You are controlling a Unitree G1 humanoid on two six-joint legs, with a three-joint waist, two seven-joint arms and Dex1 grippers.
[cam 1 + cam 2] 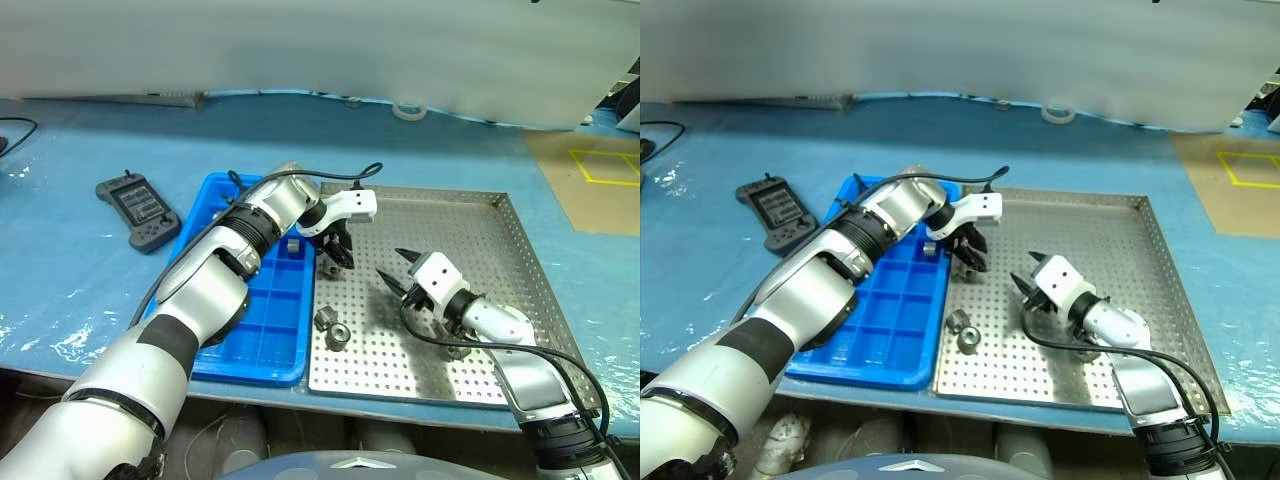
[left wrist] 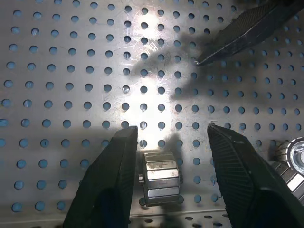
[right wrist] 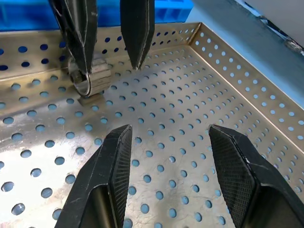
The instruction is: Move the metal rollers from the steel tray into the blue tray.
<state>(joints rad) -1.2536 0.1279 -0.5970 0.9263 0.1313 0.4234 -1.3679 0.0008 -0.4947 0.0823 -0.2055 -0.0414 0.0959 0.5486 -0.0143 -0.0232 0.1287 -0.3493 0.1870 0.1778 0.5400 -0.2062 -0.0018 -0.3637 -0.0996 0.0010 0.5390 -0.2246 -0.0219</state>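
- Your left gripper (image 1: pixel 338 255) hung over the steel tray (image 1: pixel 500 300) near its edge by the blue tray (image 1: pixel 262 330), fingers spread around a metal roller (image 2: pixel 160 178), not clamped on it.
- Your right gripper (image 1: pixel 398 272) hovered mid-tray, jaws released and empty.
- Two more rollers (image 1: pixel 332 328) lay near the steel tray's front left.
- One roller (image 1: pixel 293 244) sat in a blue tray compartment.

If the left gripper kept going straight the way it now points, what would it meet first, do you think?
Probably the metal roller lying between the open jaws of the left gripper, and beneath it the steel tray floor; the remaining gap is hard to judge.
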